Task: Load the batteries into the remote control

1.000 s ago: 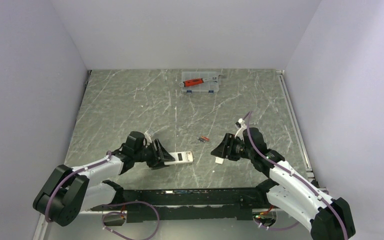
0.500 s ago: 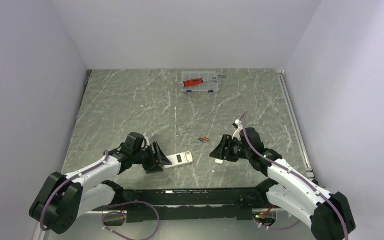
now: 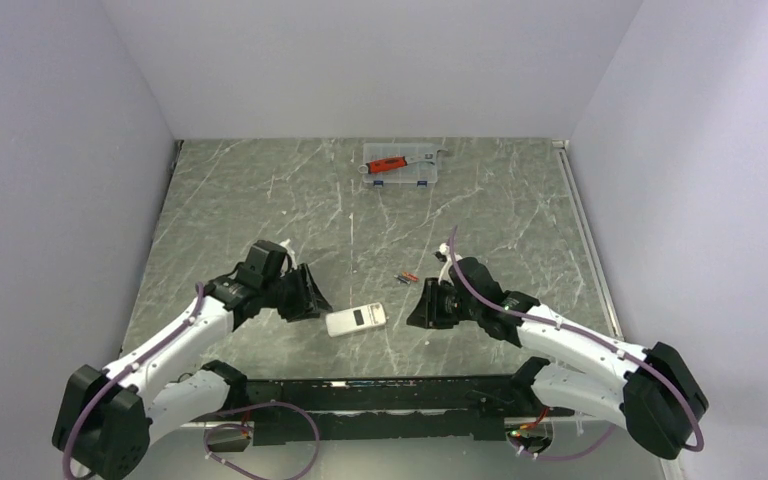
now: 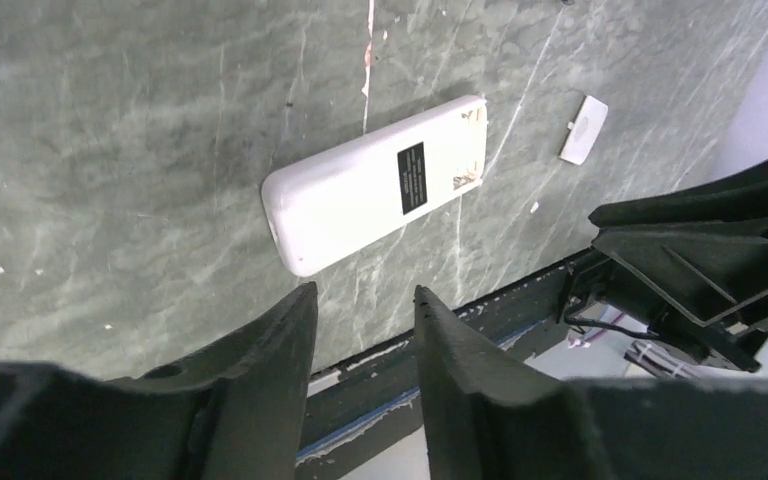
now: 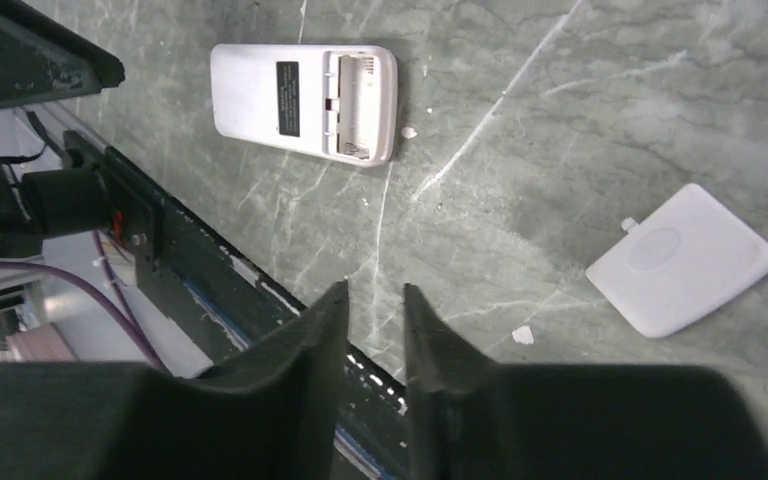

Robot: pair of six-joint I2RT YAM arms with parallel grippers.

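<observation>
The right wrist view is giving what the others are not. The remote is lying back-up ahead of the right pincer, with its bay uncovered. The loose white cover is lying flat on the surface, off to that pincer's side.

The left wrist view is showing the remote mostly as a plain white back with a dark label, just beyond the tips of the left pincer.

Only the top view is showing the batteries. They are lying together just beyond the right pincer, apart from the remote. The clear case with a red-handled tool is sitting far beyond both pincers.

The left pincer is hovering partly spread, pinching nothing. The right pincer's fingers are standing close with a narrow gap, gripping nothing.
</observation>
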